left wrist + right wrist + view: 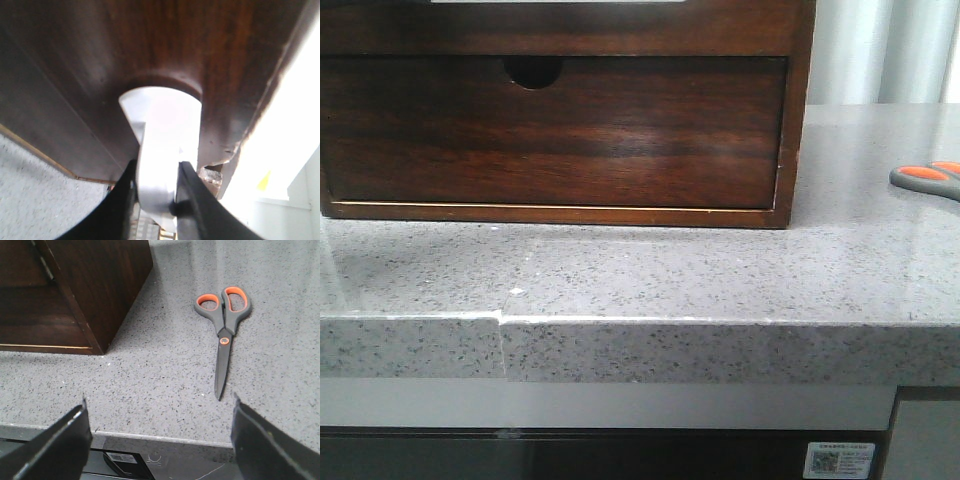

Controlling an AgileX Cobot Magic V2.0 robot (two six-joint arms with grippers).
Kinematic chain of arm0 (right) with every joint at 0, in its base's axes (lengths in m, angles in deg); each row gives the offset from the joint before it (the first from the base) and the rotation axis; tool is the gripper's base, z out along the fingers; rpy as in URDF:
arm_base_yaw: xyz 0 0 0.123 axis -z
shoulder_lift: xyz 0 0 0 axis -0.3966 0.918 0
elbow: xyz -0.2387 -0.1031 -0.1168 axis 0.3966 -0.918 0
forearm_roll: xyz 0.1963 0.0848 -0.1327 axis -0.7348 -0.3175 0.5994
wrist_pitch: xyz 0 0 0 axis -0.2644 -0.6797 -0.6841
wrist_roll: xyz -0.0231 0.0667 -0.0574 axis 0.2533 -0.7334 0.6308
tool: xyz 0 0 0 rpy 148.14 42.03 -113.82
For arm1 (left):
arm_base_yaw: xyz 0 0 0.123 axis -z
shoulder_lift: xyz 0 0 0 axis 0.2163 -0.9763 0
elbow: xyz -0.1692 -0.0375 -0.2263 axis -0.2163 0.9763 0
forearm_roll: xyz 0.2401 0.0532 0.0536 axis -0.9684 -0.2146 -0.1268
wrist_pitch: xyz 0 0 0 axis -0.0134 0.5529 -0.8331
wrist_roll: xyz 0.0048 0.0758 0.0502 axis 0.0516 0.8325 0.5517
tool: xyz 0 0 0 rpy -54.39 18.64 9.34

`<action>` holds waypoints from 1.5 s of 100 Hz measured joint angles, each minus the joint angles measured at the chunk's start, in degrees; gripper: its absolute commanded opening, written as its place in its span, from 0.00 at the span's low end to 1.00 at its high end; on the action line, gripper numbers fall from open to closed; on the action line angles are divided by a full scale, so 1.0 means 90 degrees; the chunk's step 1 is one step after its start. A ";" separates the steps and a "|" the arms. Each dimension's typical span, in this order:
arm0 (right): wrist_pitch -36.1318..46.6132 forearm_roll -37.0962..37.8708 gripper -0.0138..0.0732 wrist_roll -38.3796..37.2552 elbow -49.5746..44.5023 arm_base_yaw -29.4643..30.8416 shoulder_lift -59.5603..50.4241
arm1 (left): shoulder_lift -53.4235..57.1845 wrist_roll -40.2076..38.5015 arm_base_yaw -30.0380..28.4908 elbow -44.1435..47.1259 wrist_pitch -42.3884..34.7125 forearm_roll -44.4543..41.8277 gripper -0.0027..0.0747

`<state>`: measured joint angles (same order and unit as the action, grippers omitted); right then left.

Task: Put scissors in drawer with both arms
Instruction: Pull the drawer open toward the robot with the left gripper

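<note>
The speckled grey countertop (650, 270) carries the wooden box (560, 130) and scissors (223, 325) (lying flat).

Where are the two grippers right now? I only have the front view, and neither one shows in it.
Observer: The left gripper is right at the rounded, white-showing cutout of the dark-brown glossy wooden drawer front. I cannot tell whether it is clamped.
Operator: And the right one?
Observer: The right gripper is open above the grey speckled counter near its front edge, holding nothing.
Operator: I only see orange-lined handles at my right edge.
Observer: The small grey-handled scissors lie flat with blades closed, beyond the right gripper and apart from the dark wooden box.
</note>
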<state>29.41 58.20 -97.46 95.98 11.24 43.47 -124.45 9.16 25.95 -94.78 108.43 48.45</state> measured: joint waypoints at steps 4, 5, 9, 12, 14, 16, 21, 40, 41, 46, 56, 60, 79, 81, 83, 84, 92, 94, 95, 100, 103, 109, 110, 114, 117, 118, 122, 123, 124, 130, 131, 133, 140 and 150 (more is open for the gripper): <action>0.0012 0.0000 0.77 0.0000 0.0000 0.0000 0.0000 | 0.0224 -0.0015 0.0091 0.0122 -0.0138 0.0000 0.01; 0.0012 0.0000 0.77 0.0000 0.0000 0.0000 0.0000 | 0.0261 -0.0027 0.0127 0.0172 -0.0159 0.0000 0.01; 0.0026 0.0000 0.77 0.0000 0.0000 0.0000 0.0000 | 0.0496 -0.0040 0.0236 0.0328 -0.0291 0.0000 0.01; 0.0041 0.0000 0.77 0.0000 0.0000 0.0000 0.0000 | 0.0654 -0.0055 0.0308 0.0434 -0.0364 0.0000 0.01; 0.0052 0.0000 0.77 0.0000 0.0000 0.0000 0.0000 | 0.0776 -0.0056 0.0359 0.0515 -0.0413 0.0000 0.01; 0.0051 0.0000 0.77 0.0000 0.0000 0.0000 0.0000 | 0.0896 -0.0068 0.0406 0.0568 -0.0461 0.0000 0.01; 0.0051 0.0000 0.77 0.0000 0.0000 0.0000 0.0000 | 0.1159 -0.0082 0.0499 0.0770 -0.0550 0.0000 0.01; 0.0100 0.0000 0.77 0.0000 0.0000 0.0000 0.0000 | 0.1856 -0.0122 0.0620 0.1118 -0.0715 0.0000 0.06; 0.0100 0.0000 0.77 0.0000 0.0000 0.0000 0.0000 | 0.1878 -0.0122 0.0620 0.1133 -0.0715 0.0000 0.08; 0.0165 0.0000 0.77 0.0000 0.0000 0.0000 0.0000 | 0.1918 -0.0107 0.0636 0.1145 -0.0725 0.0000 0.18; 0.0263 0.0000 0.77 0.0000 0.0000 0.0000 0.0000 | 0.1978 0.0167 0.0664 0.1159 -0.0688 -0.0157 0.48; 0.0308 0.0000 0.77 0.0000 0.0000 0.0000 0.0000 | 0.1990 0.0289 0.0664 0.1159 -0.0598 -0.0287 0.60; 0.0365 0.0000 0.77 0.0000 0.0000 0.0000 0.0000 | 0.2213 0.0696 0.0664 0.1159 -0.0386 -0.0728 0.77; 0.0365 0.0000 0.77 0.0000 0.0000 0.0000 0.0000 | 0.2283 0.0797 0.0664 0.1159 -0.0374 -0.0793 0.77; 0.0365 0.0000 0.77 0.0000 0.0000 0.0000 0.0000 | 0.2369 0.0882 0.0664 0.1159 -0.0372 -0.0879 0.76; 0.0377 0.0000 0.77 0.0000 0.0000 0.0000 0.0000 | 0.2400 0.0904 0.0664 0.1159 -0.0363 -0.0906 0.75; 0.0374 -0.0014 0.77 0.0000 0.0000 0.0000 0.0000 | 0.2847 0.1079 0.0664 0.1159 -0.0347 -0.1332 0.69; 0.0374 -0.0014 0.77 0.0000 0.0012 0.0000 0.0000 | 0.2992 0.1094 0.0664 0.1159 -0.0347 -0.1480 0.67; 0.0374 -0.0014 0.77 0.0000 0.0012 0.0000 0.0000 | 0.3091 0.1107 0.0664 0.1159 -0.0347 -0.1582 0.65; 0.0357 -0.0014 0.77 0.0000 0.0079 0.0000 0.0000 | 0.3460 0.1132 0.0664 0.1159 -0.0373 -0.1994 0.56; 0.0329 -0.0014 0.77 0.0000 0.0142 0.0000 0.0000 | 0.3734 0.1132 0.0664 0.1159 -0.0405 -0.2349 0.46; 0.0250 -0.0026 0.77 0.0000 0.0279 0.0000 0.0035 | 0.4142 0.1145 0.0664 0.1159 -0.0416 -0.3008 0.33; 0.0222 -0.0026 0.77 0.0000 0.0300 0.0000 0.0055 | 0.4190 0.1145 0.0664 0.1159 -0.0416 -0.3098 0.31; 0.0127 -0.0026 0.77 0.0000 0.0450 0.0000 0.0150 | 0.4462 0.1154 0.0664 0.1159 -0.0416 -0.3646 0.20; 0.0004 -0.0026 0.77 0.0000 0.0569 0.0000 0.0249 | 0.4630 0.1169 0.0664 0.1159 -0.0403 -0.4020 0.12; -0.0024 -0.0026 0.77 0.0000 0.0603 0.0000 0.0277 | 0.4710 0.1170 0.0664 0.1159 -0.0403 -0.4204 0.08; -0.0196 -0.0014 0.77 0.0000 0.0808 0.0000 0.0496 | 0.4892 0.1170 0.0664 0.1159 -0.0355 -0.4651 0.01; -0.0227 -0.0014 0.77 0.0000 0.0883 0.0000 0.0537 | 0.4959 0.1170 0.0664 0.1159 -0.0338 -0.4822 0.01; -0.0290 -0.0002 0.77 0.0000 0.0921 0.0000 0.0628 | 0.4989 0.1178 0.0664 0.1159 -0.0336 -0.4908 0.01; -0.0567 0.0059 0.77 0.0000 0.1304 0.0000 0.1056 | 0.5232 0.1178 0.0674 0.1159 -0.0250 -0.5565 0.01; -0.0640 0.0108 0.77 0.0000 0.1349 0.0000 0.1179 | 0.5254 0.1178 0.0674 0.1159 -0.0249 -0.5626 0.01; -0.0751 0.0153 0.77 0.0000 0.1489 0.0000 0.1367 | 0.5308 0.1178 0.0674 0.1159 -0.0216 -0.5791 0.01; -0.1062 0.0348 0.77 0.0000 0.1953 0.0004 0.2058 | 0.5415 0.1178 0.0687 0.1159 -0.0158 -0.6168 0.01; -0.1274 0.0680 0.77 0.0000 0.2516 0.0004 0.3060 | 0.5455 0.1184 0.0687 0.1159 -0.0132 -0.6355 0.01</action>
<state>17.95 64.32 -97.46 118.63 11.27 71.01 -75.35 19.82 32.13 -84.35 107.25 -8.74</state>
